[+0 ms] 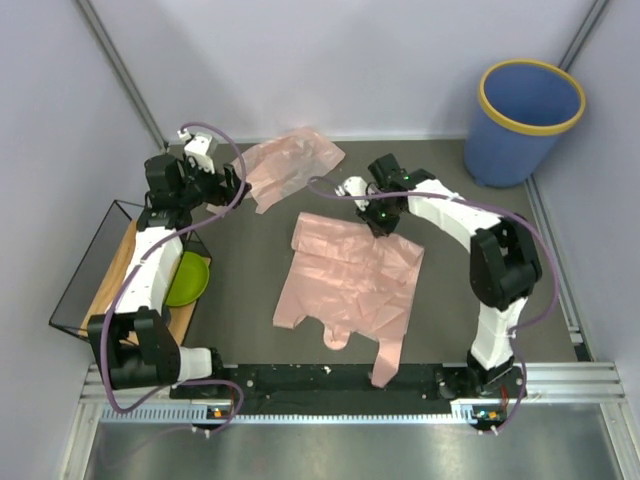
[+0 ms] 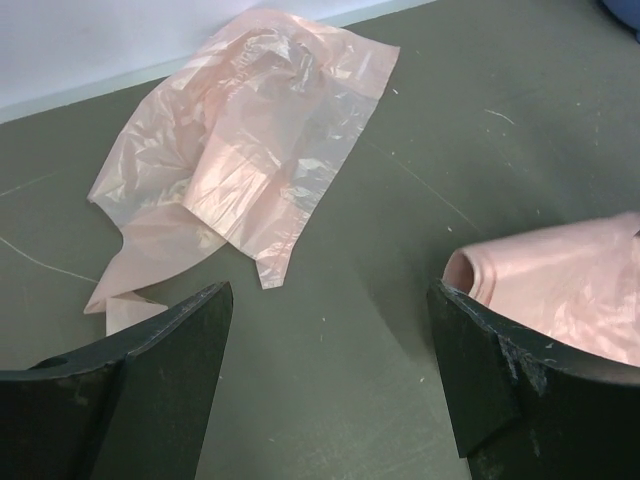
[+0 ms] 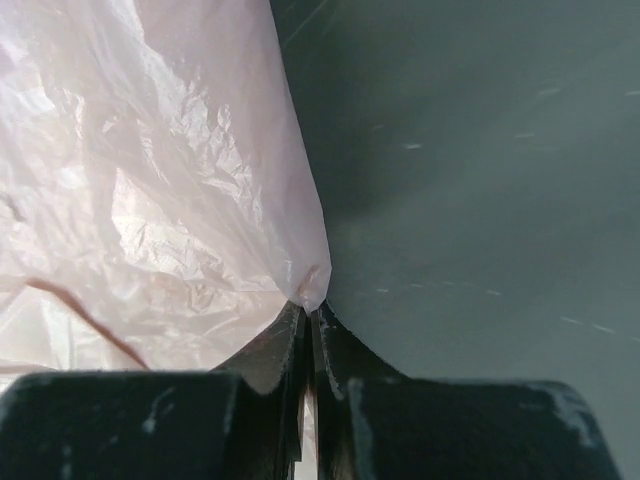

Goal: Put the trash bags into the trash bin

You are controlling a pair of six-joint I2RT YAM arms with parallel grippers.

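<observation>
Right gripper (image 1: pixel 383 222) in the top view is down on the far edge of the flat bag (image 1: pixel 350 280), and its jaws look pressed together there. This pink bag lies spread in the middle of the table (image 1: pixel 240 270), with its handles pointing to the near edge. A second bag, the crumpled bag (image 1: pixel 290 162), lies at the far edge, left of the middle. The left gripper (image 1: pixel 238 185) is just beside it, on its left side. The blue bin (image 1: pixel 505 150) with the yellow rim stands upright at the far right corner, well apart from both bags. At the left edge a green bowl (image 1: pixel 188 278) sits beside a black wire frame (image 1: pixel 75 290).

From the left wrist, the left gripper (image 2: pixel 330 295) stands wide, with nothing between its two dark fingers (image 2: pixel 170 350). The crumpled bag (image 2: pixel 250 150) lies on the table ahead of it, close to the white wall, and the left fingertip hides a bit of its near corner. I cannot tell if it touches the bag. A part of the flat bag (image 2: pixel 570 290) shows behind the right finger.

From the right wrist, the right gripper (image 3: pixel 308 315) is fully closed and it pinches the far edge of the flat bag (image 3: pixel 150 200) between the fingertips. The thin wrinkled plastic fills the left half of this view, and the bare grey table (image 3: pixel 480 150) fills the right half.
</observation>
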